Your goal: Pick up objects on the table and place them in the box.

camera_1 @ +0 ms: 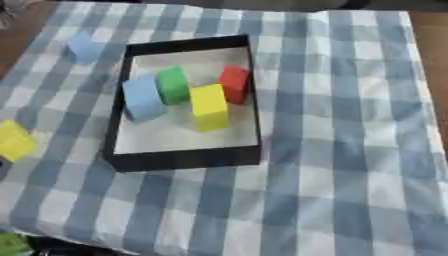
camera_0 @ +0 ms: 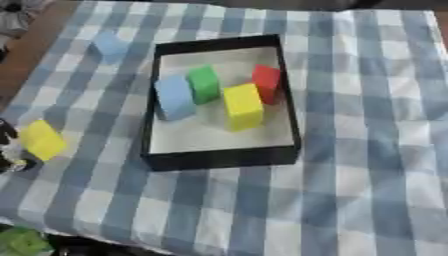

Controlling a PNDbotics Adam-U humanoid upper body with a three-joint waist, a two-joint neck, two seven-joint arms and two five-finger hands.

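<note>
A black-walled box [camera_0: 219, 159] with a white floor is sitting on a table covered by a blue-and-white checked cloth [camera_0: 367, 165], a little left of the cloth's middle. Four blocks are lying inside it, all toward its far half: a light blue block [camera_0: 174, 97] is leaning near the left wall, a green block [camera_0: 204, 84] is standing just beside it, a red block [camera_0: 266, 82] is resting against the right wall, and a yellow block [camera_0: 242, 106] is standing in front of the green and red ones, touching or nearly touching the red one.

Outside the box, a second light blue block [camera_0: 110, 46] is lying on the cloth near its far left corner, well apart from the box. A second yellow block [camera_0: 41, 140] is sitting at the cloth's left edge, level with the box's near wall.

Just beside that yellow block, at the left edge of the left eye view, part of the left hand [camera_0: 10, 152] is showing as a dark and silver shape; whether its fingers are spread, curled or touching the block cannot be told. The right hand is not showing in either view.

Something green [camera_0: 22, 242] is poking out below the cloth's near left corner
</note>
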